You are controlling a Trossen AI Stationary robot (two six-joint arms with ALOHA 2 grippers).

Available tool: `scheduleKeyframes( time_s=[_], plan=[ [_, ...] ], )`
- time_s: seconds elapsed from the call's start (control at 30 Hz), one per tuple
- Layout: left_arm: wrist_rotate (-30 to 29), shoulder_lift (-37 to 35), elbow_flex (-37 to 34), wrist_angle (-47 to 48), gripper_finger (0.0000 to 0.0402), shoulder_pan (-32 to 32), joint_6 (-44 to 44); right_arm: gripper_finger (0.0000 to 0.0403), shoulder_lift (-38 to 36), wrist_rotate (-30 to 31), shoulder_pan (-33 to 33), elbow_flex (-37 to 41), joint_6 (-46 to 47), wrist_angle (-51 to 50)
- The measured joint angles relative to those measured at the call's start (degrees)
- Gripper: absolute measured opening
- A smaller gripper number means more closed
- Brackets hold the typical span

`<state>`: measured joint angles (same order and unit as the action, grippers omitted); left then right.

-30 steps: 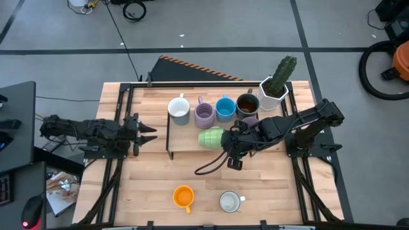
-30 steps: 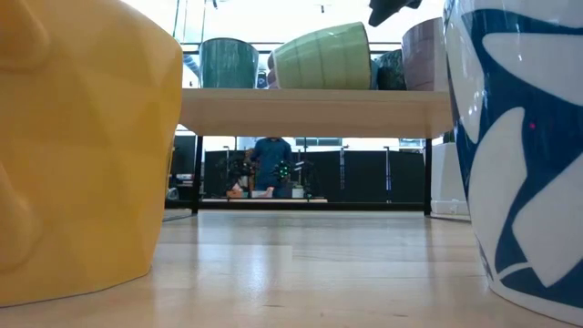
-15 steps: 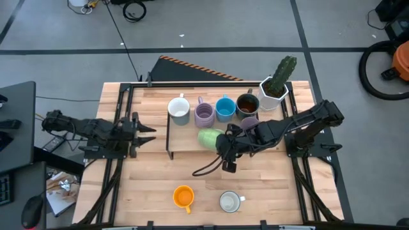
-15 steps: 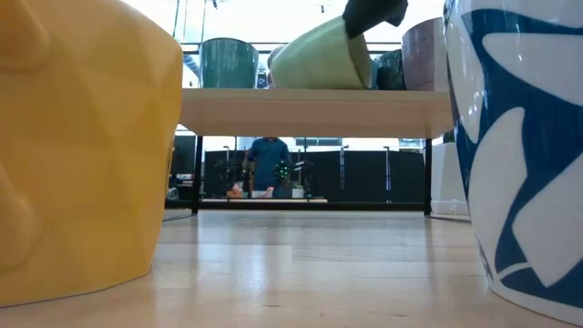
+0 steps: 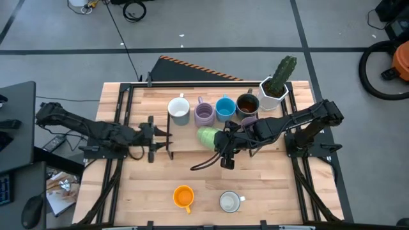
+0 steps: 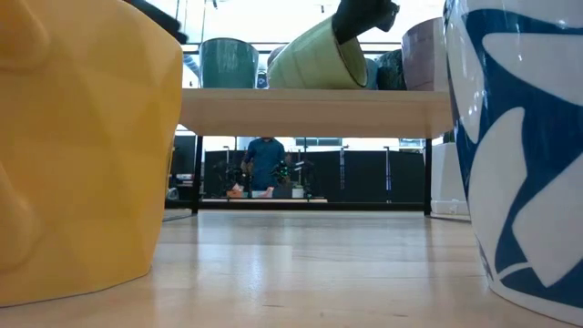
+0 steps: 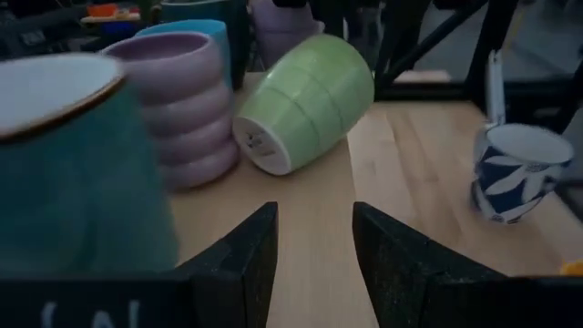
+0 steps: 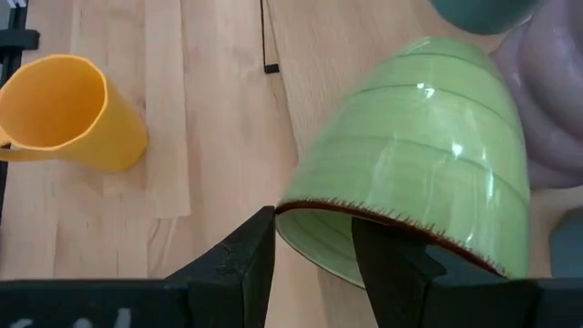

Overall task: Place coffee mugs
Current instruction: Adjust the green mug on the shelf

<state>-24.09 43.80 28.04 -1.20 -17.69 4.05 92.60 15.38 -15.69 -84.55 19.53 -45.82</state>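
Observation:
A green mug (image 5: 208, 136) lies tilted on a raised wooden shelf (image 5: 192, 148), base down on the board and mouth raised toward my right gripper (image 5: 222, 142). The low view shows that mug (image 6: 314, 59) slanting under the gripper (image 6: 364, 14). Behind it stand a white-lined mug (image 5: 179, 110), a lavender one (image 5: 204, 114), a blue one (image 5: 224, 108) and a dark brown one (image 5: 246, 103). A second lavender mug (image 5: 249, 121) is partly hidden by the right arm. My left gripper (image 5: 163, 136) hovers open at the shelf's left end, facing the green mug (image 7: 305, 100). My right gripper (image 8: 312, 219) meets the green mug at its rim (image 8: 301, 211), slanting down from the table's right. One finger (image 8: 392, 264) stands in front of the mouth and the other finger (image 8: 246, 260) outside the wall. The mug is tipped, rim end raised, base on the shelf.
An orange mug (image 5: 183, 196) and a blue-and-white patterned mug (image 5: 230, 201) stand on the table near its near edge. A white planter with a cactus (image 5: 275, 86) sits at the shelf's far right corner. A dark cable loops below the right gripper.
My right gripper has moved toward the table's left onto the green mug's mouth, and the mug has tipped with its rim end raised while the base stayed on the shelf. My left gripper has moved right, up to the shelf's left end.

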Motion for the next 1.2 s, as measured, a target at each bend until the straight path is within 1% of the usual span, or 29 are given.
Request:
scheduleKeyframes(
  time_s=[0.1, 0.27, 0.43, 0.53, 0.7, 0.77, 0.83, 0.97, 1.2],
  plan=[
    [-0.71, 6.36, 3.95, 0.06, 0.0149, 0.00, -2.89, 0.0153, 0.00, 0.03, -0.06, 0.00, -1.57, 0.51],
    [-1.34, 14.65, 8.62, -0.51, 0.0149, 0.00, -8.11, 0.0153, 0.00, 0.17, -0.84, 0.00, -5.57, 1.10],
    [-6.90, 20.68, 11.75, -0.86, 0.0149, 0.00, -13.43, 0.0153, 0.02, 0.06, -1.43, 0.00, -9.76, 3.55],
    [-7.35, 23.40, 13.07, -1.14, 0.0149, 0.26, -15.16, 0.0153, 0.02, 0.69, -1.46, 0.00, -11.62, 3.64],
    [-7.43, 26.28, 14.50, -1.83, 0.0149, 0.36, -15.71, 0.0153, 0.02, 3.39, -1.73, 0.07, -15.55, 3.00],
    [-7.40, 27.44, 14.50, -3.19, 0.0149, 0.67, -15.74, 0.0153, 0.02, 4.66, -1.93, 0.92, -17.14, 4.80],
    [-7.44, 28.18, 14.50, -3.75, 0.0149, 1.10, -15.76, 0.0153, 0.09, 4.69, -1.94, 1.54, -18.20, 5.47],
    [-7.40, 29.22, 14.50, -4.62, 0.0149, 1.80, -15.87, 0.0153, 0.09, 5.23, -1.99, 1.66, -19.56, 5.94],
    [-7.35, 29.17, 14.50, -6.37, 0.0149, 1.81, -15.85, 0.0152, 0.07, 6.21, -2.96, 2.93, -19.05, 5.07]
  ],
)
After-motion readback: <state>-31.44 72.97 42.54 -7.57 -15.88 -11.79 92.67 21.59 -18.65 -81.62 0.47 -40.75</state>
